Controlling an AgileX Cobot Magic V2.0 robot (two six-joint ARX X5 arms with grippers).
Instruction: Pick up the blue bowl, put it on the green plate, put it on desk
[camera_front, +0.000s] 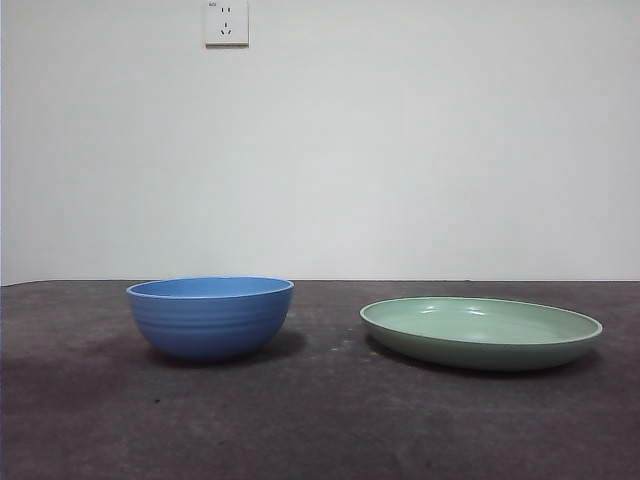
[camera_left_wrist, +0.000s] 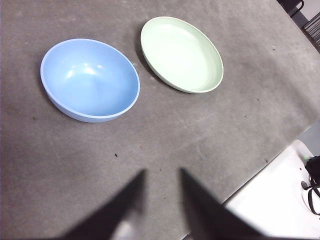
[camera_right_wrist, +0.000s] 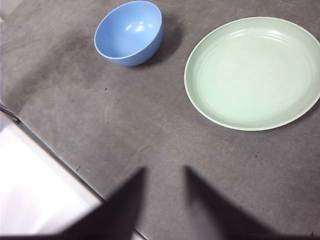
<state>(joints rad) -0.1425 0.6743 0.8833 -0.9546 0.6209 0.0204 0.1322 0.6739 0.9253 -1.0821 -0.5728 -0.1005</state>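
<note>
The blue bowl (camera_front: 211, 316) stands upright and empty on the desk (camera_front: 320, 420), left of the green plate (camera_front: 481, 331). A gap of bare desk separates them. The bowl (camera_left_wrist: 90, 80) and the plate (camera_left_wrist: 181, 54) show in the left wrist view, and the bowl (camera_right_wrist: 129, 32) and the plate (camera_right_wrist: 253, 72) in the right wrist view. My left gripper (camera_left_wrist: 161, 172) is open and empty, held above the desk, away from the bowl. My right gripper (camera_right_wrist: 164, 170) is open and empty, held above the desk, away from the plate. Neither arm shows in the front view.
A white wall with a socket (camera_front: 226, 22) stands behind the desk. The desk's edge (camera_left_wrist: 270, 165) and a white surface (camera_left_wrist: 280, 200) beyond it show in the left wrist view. The desk's edge (camera_right_wrist: 55, 157) also shows in the right wrist view.
</note>
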